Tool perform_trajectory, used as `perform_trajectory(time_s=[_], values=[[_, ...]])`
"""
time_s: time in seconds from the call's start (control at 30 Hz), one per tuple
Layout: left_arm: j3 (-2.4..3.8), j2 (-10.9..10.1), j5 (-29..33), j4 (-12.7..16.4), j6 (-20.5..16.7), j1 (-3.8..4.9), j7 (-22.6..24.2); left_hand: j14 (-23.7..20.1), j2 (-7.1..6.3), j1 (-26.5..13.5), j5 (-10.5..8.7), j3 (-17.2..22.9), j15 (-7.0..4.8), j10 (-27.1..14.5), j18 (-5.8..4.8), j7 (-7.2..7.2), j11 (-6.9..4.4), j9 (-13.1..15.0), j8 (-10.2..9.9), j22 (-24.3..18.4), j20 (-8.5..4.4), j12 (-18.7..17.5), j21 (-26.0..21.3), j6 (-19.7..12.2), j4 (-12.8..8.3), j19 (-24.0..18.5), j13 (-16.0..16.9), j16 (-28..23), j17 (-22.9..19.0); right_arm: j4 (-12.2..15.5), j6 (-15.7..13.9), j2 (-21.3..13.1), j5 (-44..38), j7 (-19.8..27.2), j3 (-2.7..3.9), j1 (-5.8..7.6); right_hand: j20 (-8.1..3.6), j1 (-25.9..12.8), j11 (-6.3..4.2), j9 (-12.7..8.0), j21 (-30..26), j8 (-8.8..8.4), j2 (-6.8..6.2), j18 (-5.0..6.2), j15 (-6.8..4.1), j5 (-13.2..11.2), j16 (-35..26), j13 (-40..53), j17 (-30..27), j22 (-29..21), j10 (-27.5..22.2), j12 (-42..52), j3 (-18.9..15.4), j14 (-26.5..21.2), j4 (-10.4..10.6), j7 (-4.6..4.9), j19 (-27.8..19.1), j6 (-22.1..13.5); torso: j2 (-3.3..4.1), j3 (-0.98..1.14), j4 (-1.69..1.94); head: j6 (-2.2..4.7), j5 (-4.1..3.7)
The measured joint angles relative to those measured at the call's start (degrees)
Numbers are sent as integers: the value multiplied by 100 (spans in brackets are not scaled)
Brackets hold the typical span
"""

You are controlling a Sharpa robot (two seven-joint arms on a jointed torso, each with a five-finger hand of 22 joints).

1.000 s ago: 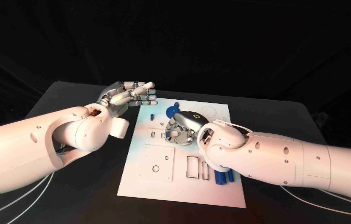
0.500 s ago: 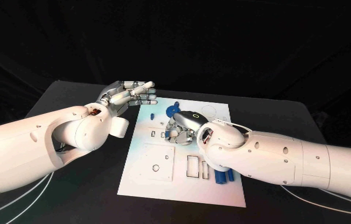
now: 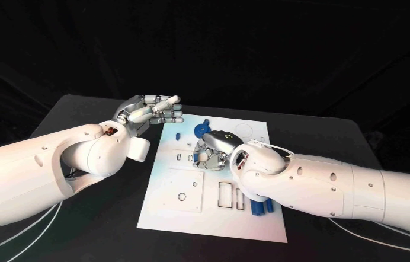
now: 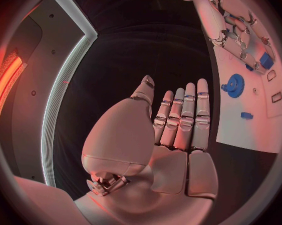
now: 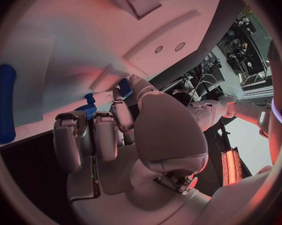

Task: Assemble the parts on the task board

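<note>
Head view: the board [image 3: 183,211] lies at centre frame on the table [image 3: 77,111]. My left hand [image 3: 152,111] hovers at the board's upper left corner, flat, fingers straight and together, holding nothing. My right hand [image 3: 211,149] rests over the board's upper middle, fingers curled down; I cannot tell whether it holds a part. A blue gear [image 3: 203,130] sits just above that hand, with a small blue part [image 3: 176,136] to its left. Blue pegs [image 3: 259,207] lie at the board's lower right, beside my right arm.
</note>
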Motion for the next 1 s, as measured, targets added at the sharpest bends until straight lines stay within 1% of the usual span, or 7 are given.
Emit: perform_trajectory(time_s=[0.27, 0.43, 0.57, 0.77, 0.83, 0.9, 1.0], values=[[0, -2, 0, -2, 10, 0, -19, 0, 0, 0, 0, 0, 0, 0, 0, 0, 0, 0, 0, -5, 0, 0, 0, 0, 0, 0, 0, 0, 0, 1, -23, -7, -4, -12, -6, -6, 84, -276, 87, -48, -88, -167, -226, 0, 72, -311, -57, -276, 0, -1, -318, -277, -387, -10, 191, 86, -18, -361, 1, 1, -5, 12, -1], [0, 2, -67, -40, 36, 0, -107, 235, 0, 0, 0, -33, -45, 109, 0, -34, -22, 2, 0, 3, -54, 0, 71, 61, -33, 145, 7, 19, 54, 171, -205, -155, 1, 2, -8, -7, 194, -121, 190, -72, -178, -243, -295, 0, 153, -229, -101, -370, -1, -1, -436, -309, -1295, -10, 713, 206, -10, -660, 1, 3, -1, 18, -16], [0, 2, -332, -112, 92, 0, -292, 810, 31, -31, 17, -86, -239, 549, 0, -147, -185, 52, 72, 102, -232, 132, 317, 352, -24, 540, 85, 300, 236, 456, -445, -416, 54, 82, -6, 54, 195, 58, 190, -72, -217, -243, -342, 0, 173, -229, -101, -395, -1, -1, -436, -309, -1475, 10, 889, 211, -10, -705, -3, 6, -3, 33, -13], [0, 60, -1081, -284, 249, 2, -835, 2239, 99, -99, 43, -173, -745, 1561, 0, -470, -603, 110, 170, 531, -745, 591, 1191, 720, 66, 1576, 336, 1458, 986, 887, -765, -1009, 489, 504, 42, 259, 195, 370, 162, -16, -376, -132, -41, 0, 173, -229, -199, -411, -1, -2, -464, -309, -1343, 10, 837, 152, -10, -590, -29, 15, -10, 44, -7], [1, 90, -1438, -349, 386, 5, -1151, 2315, 151, -151, 43, -192, -821, 1744, -1, -524, -681, 128, 170, 724, -874, 749, 1524, 774, 168, 1756, 472, 2222, 1676, 1027, -816, -1286, 848, 755, 57, 373, 195, 449, 160, -3, -416, -110, 38, 0, 173, -168, -200, -421, -1, -2, -467, -309, -1304, 10, 798, 133, -10, -564, -44, 21, -13, 44, 2], [2, 123, -1781, -402, 547, 10, -1466, 2319, 152, -221, 65, -240, -878, 1811, 0, -574, -749, 157, 170, 970, -956, 948, 1911, 824, 294, 1788, 687, 3405, 2840, 1099, -837, -1523, 1216, 966, 69, 477, 195, 485, 148, 4, -417, -88, 74, 0, 173, -108, -200, -431, -1, -2, -478, -309, -1289, 10, 784, 107, -10, -537, -64, 28, -16, 42, 5], [2, 211, -2393, -472, 835, 40, -2021, 2314, 84, -430, 53, -408, -1005, 1955, -30, -725, -850, 294, 293, 1978, -1086, 1508, 2956, 975, 525, 1931, 1212, 5684, 5257, 1155, -844, -1852, 1809, 1247, 79, 636, 195, 503, 139, 13, -417, -88, 92, 0, 173, 9, -200, -450, -1, -2, -488, -309, -1289, 10, 784, 127, -10, -517, -98, 40, -20, 32, 10]])
